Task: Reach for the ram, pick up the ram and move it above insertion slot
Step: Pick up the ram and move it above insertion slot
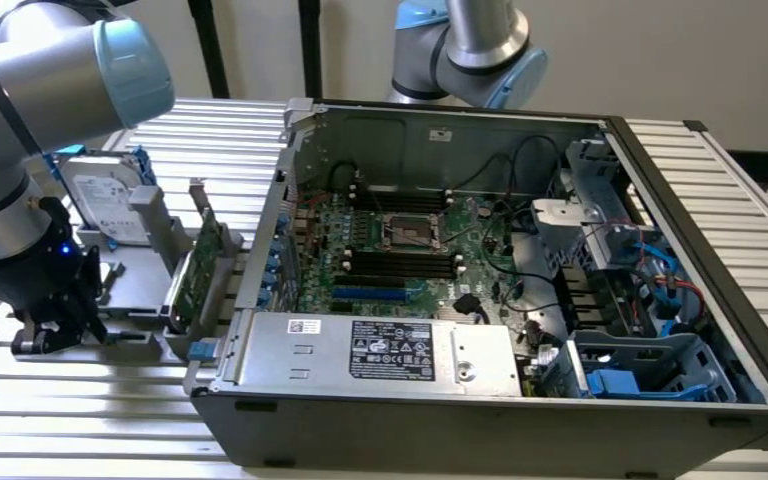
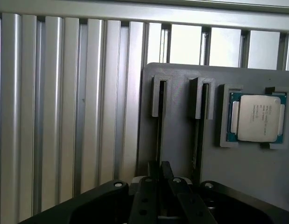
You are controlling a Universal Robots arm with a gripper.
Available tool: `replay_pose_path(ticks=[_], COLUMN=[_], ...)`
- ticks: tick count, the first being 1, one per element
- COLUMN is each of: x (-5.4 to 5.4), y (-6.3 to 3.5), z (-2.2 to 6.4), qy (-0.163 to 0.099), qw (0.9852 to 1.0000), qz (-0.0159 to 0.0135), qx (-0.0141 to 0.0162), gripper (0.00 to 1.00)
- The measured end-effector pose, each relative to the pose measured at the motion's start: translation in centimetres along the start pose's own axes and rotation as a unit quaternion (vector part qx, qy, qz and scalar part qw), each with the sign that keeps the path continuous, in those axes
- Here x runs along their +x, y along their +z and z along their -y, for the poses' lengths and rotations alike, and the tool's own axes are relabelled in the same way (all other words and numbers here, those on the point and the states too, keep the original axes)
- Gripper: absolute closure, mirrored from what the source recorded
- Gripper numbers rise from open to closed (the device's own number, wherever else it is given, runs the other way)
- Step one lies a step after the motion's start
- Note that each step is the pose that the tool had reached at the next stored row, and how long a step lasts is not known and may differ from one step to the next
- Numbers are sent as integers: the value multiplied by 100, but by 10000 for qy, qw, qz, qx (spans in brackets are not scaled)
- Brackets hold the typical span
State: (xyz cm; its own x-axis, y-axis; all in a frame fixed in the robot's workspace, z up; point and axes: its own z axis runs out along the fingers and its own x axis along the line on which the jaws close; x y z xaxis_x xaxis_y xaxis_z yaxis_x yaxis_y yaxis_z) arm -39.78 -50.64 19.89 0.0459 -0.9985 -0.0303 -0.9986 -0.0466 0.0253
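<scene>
Reach complete: end effector [image 2: 160,169] pinching ram [image 2: 158,130], seated in holder [image 2: 179,135] on surface [image 2: 65,116]; lift and transfer above slot [image 1: 398,263] not yet done.

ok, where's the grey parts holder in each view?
Exterior view: the grey parts holder sits on the slatted table at the exterior view's left, between the gripper and the open PC case.
Wrist view: the grey parts holder lies just beyond the gripper, carrying a CPU in a recess.
Shared landmark: the slatted table under it.
</scene>
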Motion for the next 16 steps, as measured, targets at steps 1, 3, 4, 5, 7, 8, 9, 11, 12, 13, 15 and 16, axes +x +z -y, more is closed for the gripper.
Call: replay_pose_path(ticks=[1,3,4,5,7,8,9,11,12,13,15,16], x=[0,0,0,0,0,0,0,0,0,0,0,0], y=[0,0,0,0,0,0,0,0,0,0,0,-1], z=[0,0,0,0,0,0,0,0,0,0,0,0], qy=[0,0,2,3,7,7,7,7,8,8,9,10], qw=[10000,10000,10000,10000,10000,10000,10000,10000,10000,10000,10000,10000], qz=[0,0,0,0,0,0,0,0,0,0,0,1], qx=[0,0,0,0,0,0,0,0,0,0,-1,-3], gripper=[85,85,85,86,87,87,87,87,87,87,87,87])
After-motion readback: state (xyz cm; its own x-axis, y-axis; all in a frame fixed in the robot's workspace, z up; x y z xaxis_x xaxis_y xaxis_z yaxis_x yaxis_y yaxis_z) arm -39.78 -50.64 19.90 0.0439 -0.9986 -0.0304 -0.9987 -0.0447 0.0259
